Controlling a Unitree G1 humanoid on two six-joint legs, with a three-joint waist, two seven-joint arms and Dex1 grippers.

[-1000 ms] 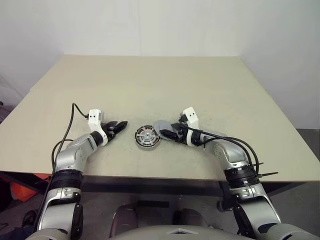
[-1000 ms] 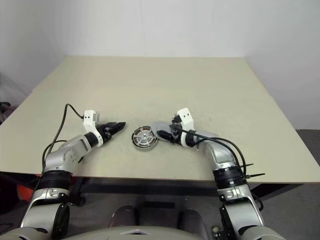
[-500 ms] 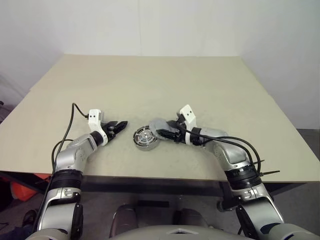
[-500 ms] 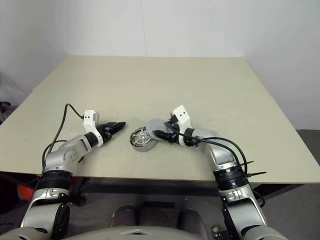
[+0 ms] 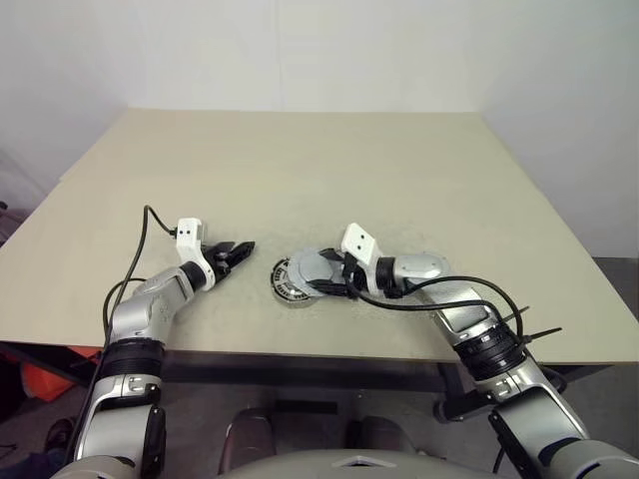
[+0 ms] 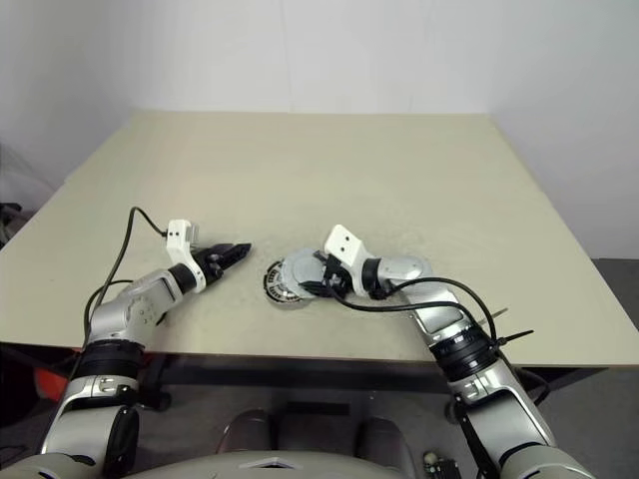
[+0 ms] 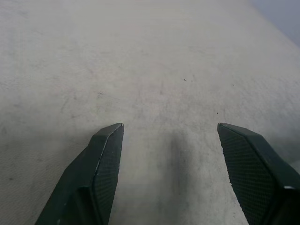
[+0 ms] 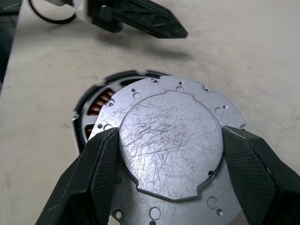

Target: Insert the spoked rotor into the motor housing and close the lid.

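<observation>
1. Your right gripper (image 8: 164, 187) clamps the lid (image 8: 171, 150) by its raised round centre, one black finger (image 8: 93, 183) on either side of the grey disc.
2. The lid sits tilted over the motor housing (image 5: 287, 281), covering most of it. A crescent of the housing pokes out past the lid's far edge from the right gripper, with copper-orange windings (image 8: 96, 104) showing there (whether the lid's rim touches the housing you cannot tell).
3. The spoked rotor cannot be made out under the lid, so whether it sits inside the housing is not visible.
4. Your left gripper (image 5: 238, 251) holds nothing, its two fingers (image 7: 96, 183) spread apart just above the bare tan table (image 5: 300, 170).
5. From the right wrist view, the left gripper's black fingertips lie beyond the housing, near it but clearly apart from it and pointing past it.
6. The housing lies on the table between your two grippers, closer to the right one.
</observation>
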